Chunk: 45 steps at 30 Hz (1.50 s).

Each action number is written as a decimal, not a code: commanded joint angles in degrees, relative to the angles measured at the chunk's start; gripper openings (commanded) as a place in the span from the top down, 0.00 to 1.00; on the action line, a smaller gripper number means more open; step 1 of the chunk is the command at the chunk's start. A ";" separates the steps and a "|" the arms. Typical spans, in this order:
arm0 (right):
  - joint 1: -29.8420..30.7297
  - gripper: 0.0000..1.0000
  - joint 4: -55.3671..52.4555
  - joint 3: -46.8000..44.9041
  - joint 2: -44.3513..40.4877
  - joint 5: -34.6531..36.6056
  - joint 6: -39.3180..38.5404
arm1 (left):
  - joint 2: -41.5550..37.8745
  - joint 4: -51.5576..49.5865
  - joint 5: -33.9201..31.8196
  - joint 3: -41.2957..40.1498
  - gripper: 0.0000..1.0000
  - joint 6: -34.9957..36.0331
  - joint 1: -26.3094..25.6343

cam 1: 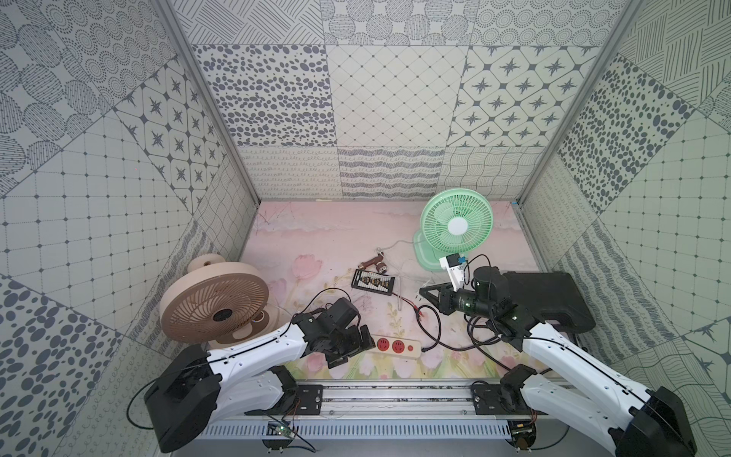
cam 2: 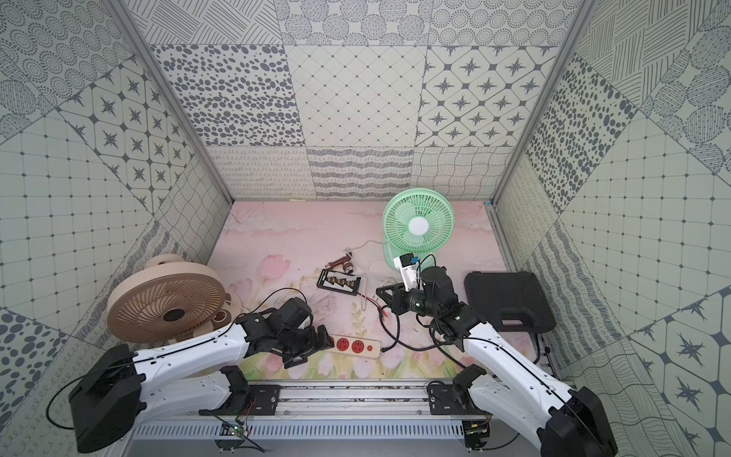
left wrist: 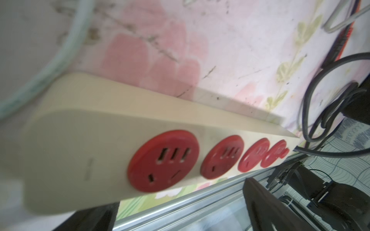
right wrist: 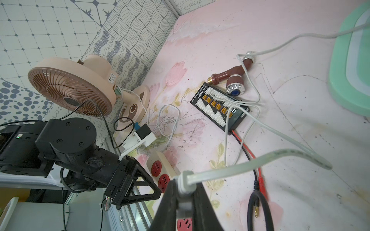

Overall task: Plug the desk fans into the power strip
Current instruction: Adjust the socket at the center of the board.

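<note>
The green desk fan (cam 1: 457,227) (cam 2: 418,225) stands at the back right. Its pale cord (right wrist: 240,164) ends in a white plug (right wrist: 184,180). My right gripper (cam 1: 424,292) (right wrist: 185,191) is shut on that plug and holds it in the air above the mat. The cream power strip (cam 1: 395,346) (cam 2: 356,346) (left wrist: 100,140) lies near the front edge with its red sockets facing up. My left gripper (cam 1: 352,348) (left wrist: 176,216) hovers open over the strip's left end and covers it in both top views. Nothing is between its fingers.
A beige fan (cam 1: 213,308) stands at the left. A small black board (cam 1: 373,281) and a brown fitting (cam 1: 374,262) lie mid-mat, with red and black leads (cam 1: 415,308) trailing from the board. A black case (cam 1: 553,300) sits at the right. A metal rail (cam 1: 395,395) borders the front.
</note>
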 commanded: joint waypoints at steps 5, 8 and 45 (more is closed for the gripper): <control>0.66 1.00 -1.67 2.23 0.72 4.52 0.30 | 15.31 6.64 -5.80 10.53 0.00 4.45 2.55; 1.24 1.00 -1.35 0.76 -0.43 5.79 -0.02 | 19.25 4.20 -8.31 15.37 0.01 8.14 4.66; 21.06 1.00 8.38 -4.28 4.11 32.15 -4.87 | 5.18 2.07 -4.84 12.93 0.01 11.72 14.18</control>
